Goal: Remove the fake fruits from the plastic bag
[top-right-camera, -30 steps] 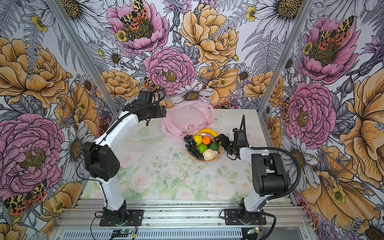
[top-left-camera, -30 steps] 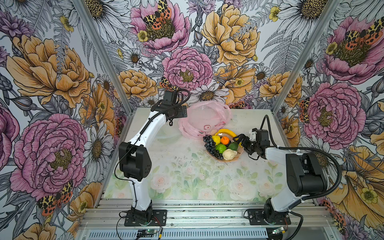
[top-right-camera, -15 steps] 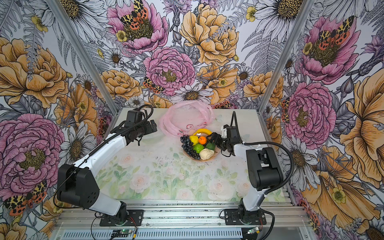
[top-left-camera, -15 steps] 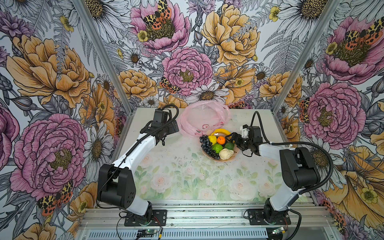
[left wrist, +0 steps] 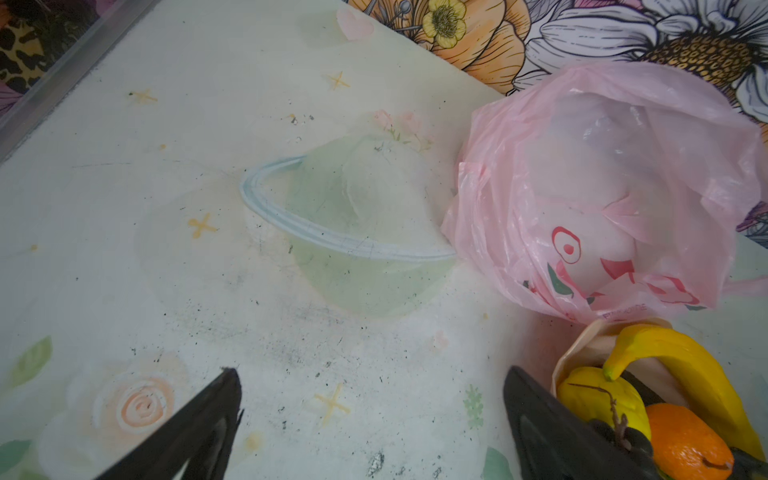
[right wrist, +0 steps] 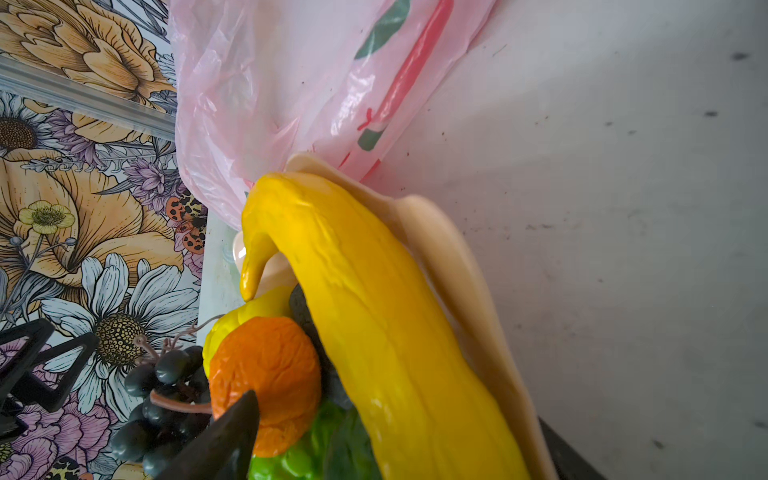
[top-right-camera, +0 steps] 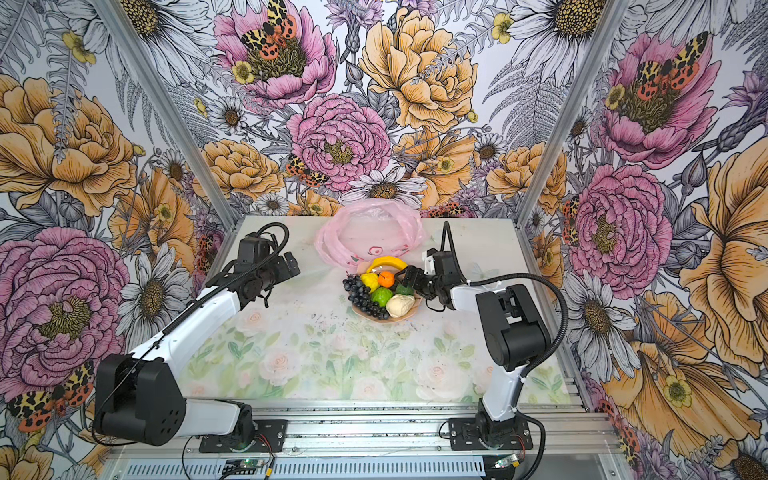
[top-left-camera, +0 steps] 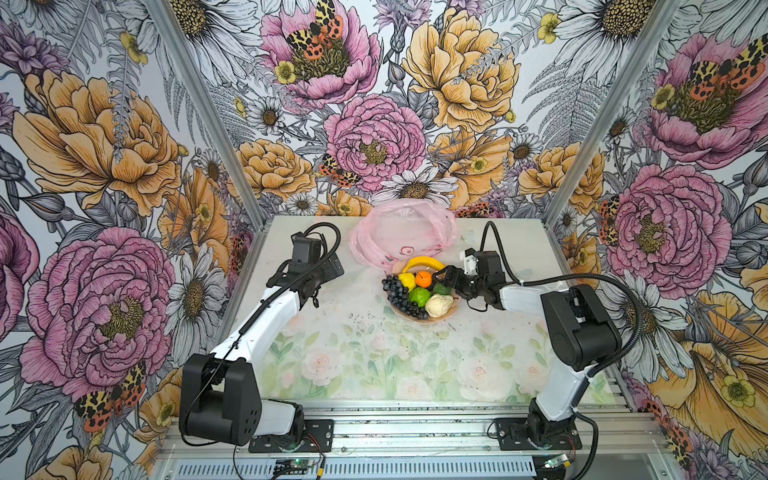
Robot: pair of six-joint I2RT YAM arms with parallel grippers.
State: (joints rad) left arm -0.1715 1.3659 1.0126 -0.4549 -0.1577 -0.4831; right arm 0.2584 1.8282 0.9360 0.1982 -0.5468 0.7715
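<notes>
The pink plastic bag [top-left-camera: 403, 232] [left wrist: 602, 199] lies crumpled at the back of the table, and no fruit shows through it. The fake fruits sit in a peach bowl [top-left-camera: 452, 311] in front of it: banana [top-left-camera: 424, 263], lemon [top-left-camera: 406, 280], orange [top-left-camera: 424, 279], grapes [top-left-camera: 399, 295], lime [top-left-camera: 419, 296], avocado [top-left-camera: 441, 289] and a cream piece [top-left-camera: 438, 305]. My right gripper [top-left-camera: 446, 277] [right wrist: 395, 411] reaches in from the right. Its jaws stand wide, straddling the banana [right wrist: 374, 311] and the bowl rim [right wrist: 457, 266], one fingertip against the orange [right wrist: 266, 365]. My left gripper [top-left-camera: 332, 268] [left wrist: 372, 399] hangs open over bare table, left of bag and bowl.
The table mat [top-left-camera: 374, 357] carries pale printed flowers and a planet print [left wrist: 345, 224]. Floral walls close in the back and both sides, with metal corner posts [top-left-camera: 208, 112]. Both arm bases are bolted to a rail [top-left-camera: 415, 432] along the front edge.
My left arm has drawn back from the bag toward the front left. My right gripper has moved left over the bowl's rim, and the bowl has slid slightly left with it.
</notes>
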